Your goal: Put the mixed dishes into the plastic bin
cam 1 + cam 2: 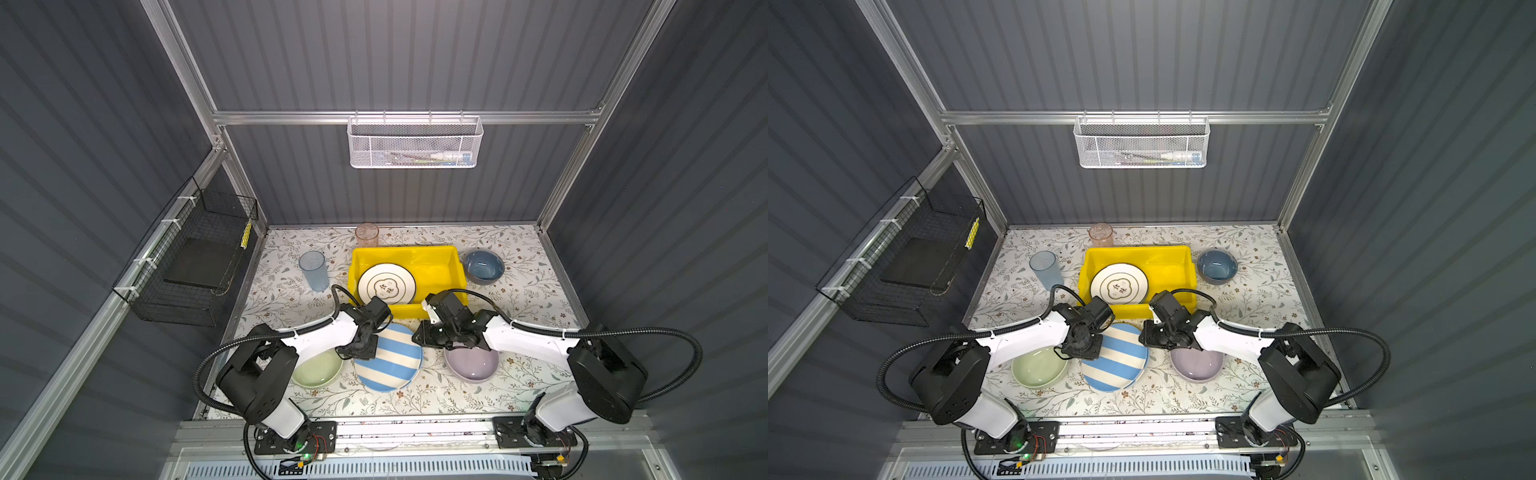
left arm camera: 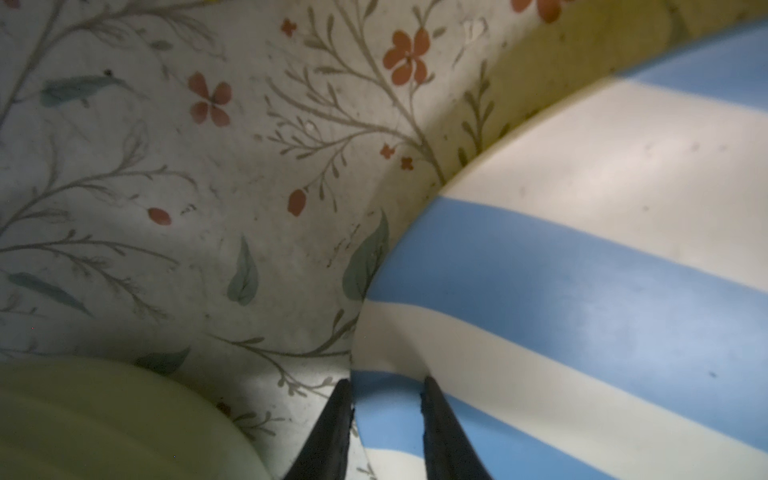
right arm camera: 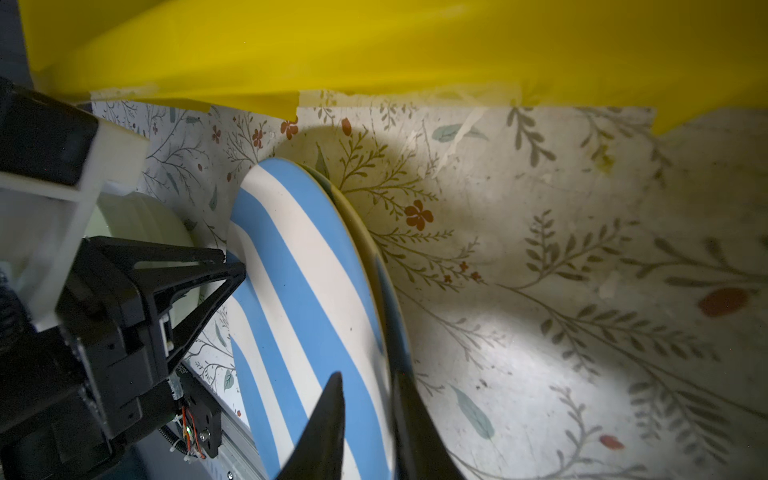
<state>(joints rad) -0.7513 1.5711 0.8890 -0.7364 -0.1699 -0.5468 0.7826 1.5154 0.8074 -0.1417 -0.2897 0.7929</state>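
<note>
**Striped plate (image 1: pixel 388 359) outside bin (image 1: pixel 440 257), both arms at it**

Front row on mat (image 1: pixel 415 399): green bowl (image 1: pixel 318 370), striped plate, lilac bowl (image 1: pixel 471 365). L gripper (image 2: pixel 386 380) pinches plate's left rim. R gripper (image 3: pixel 368 374) straddles right rim; clamped or not, can't tell. Behind: bin holds lettered plate (image 1: pixel 386 284). Blue bowl (image 1: pixel 483 266) right of bin, blue tumbler (image 1: pixel 313 270) left, pink tumbler (image 1: pixel 367 235) rear

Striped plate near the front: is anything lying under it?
Yes. In the right wrist view a second plate shows a cream rim directly beneath the striped plate. The striped plate covers the lower plate's face, so its pattern cannot be made out.
</note>
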